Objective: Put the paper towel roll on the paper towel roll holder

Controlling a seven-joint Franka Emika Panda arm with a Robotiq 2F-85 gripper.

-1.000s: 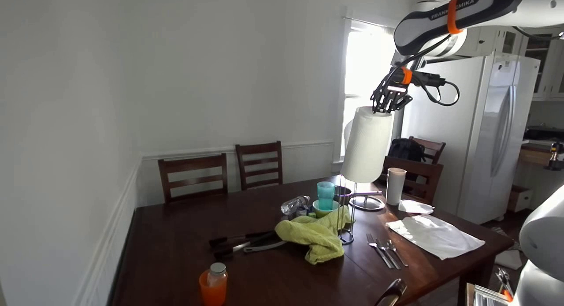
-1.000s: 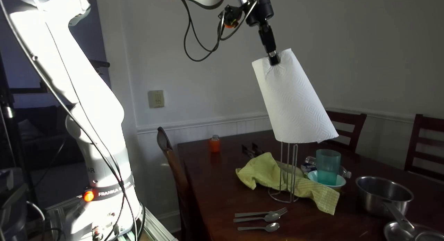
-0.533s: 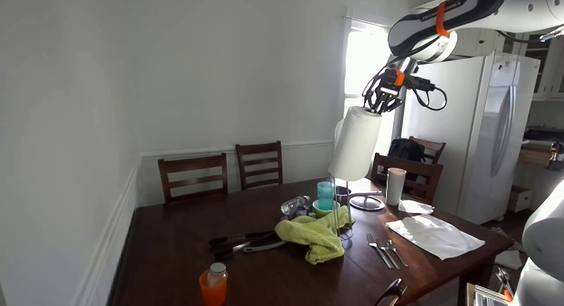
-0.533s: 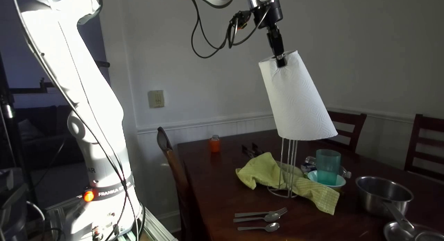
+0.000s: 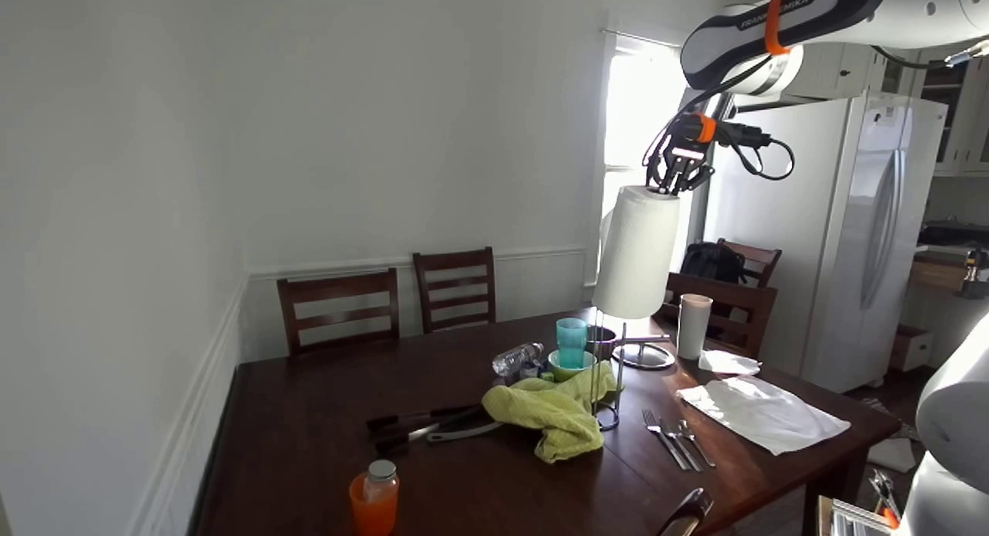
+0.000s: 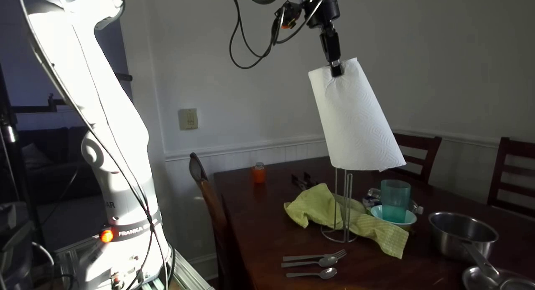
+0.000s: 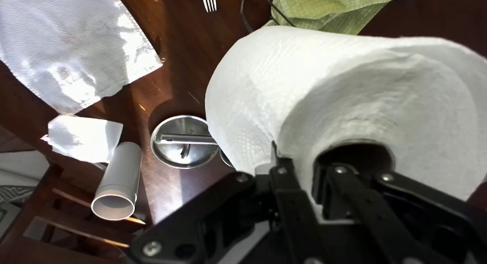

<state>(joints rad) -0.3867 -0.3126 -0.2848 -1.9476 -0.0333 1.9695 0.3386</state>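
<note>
The white paper towel roll (image 5: 637, 258) hangs tilted in the air in both exterior views (image 6: 355, 118) and fills much of the wrist view (image 7: 243, 100). My gripper (image 7: 298, 170) is shut on the wall at its top end. One finger is inside the core hole and the other is outside. The gripper also shows in both exterior views (image 5: 668, 190) (image 6: 336, 68). The thin wire roll holder (image 5: 594, 374) stands directly under the roll, with its ring base on the table (image 6: 346, 210). Its rods reach the roll's lower edge; I cannot tell whether any is inside the core.
A yellow-green cloth (image 5: 556, 420) touches the holder's base. Cutlery (image 6: 326, 261), a turquoise cup (image 6: 395, 206) in a bowl and a metal pot (image 6: 451, 244) are nearby. A white tumbler (image 7: 121, 172), a lid (image 7: 179, 157) and a white sheet (image 7: 76, 39) lie toward another side.
The gripper and roll first moved left and slightly down in an exterior view, then partly back right and up. The holder's rods shifted and leaned slightly along with the roll.
</note>
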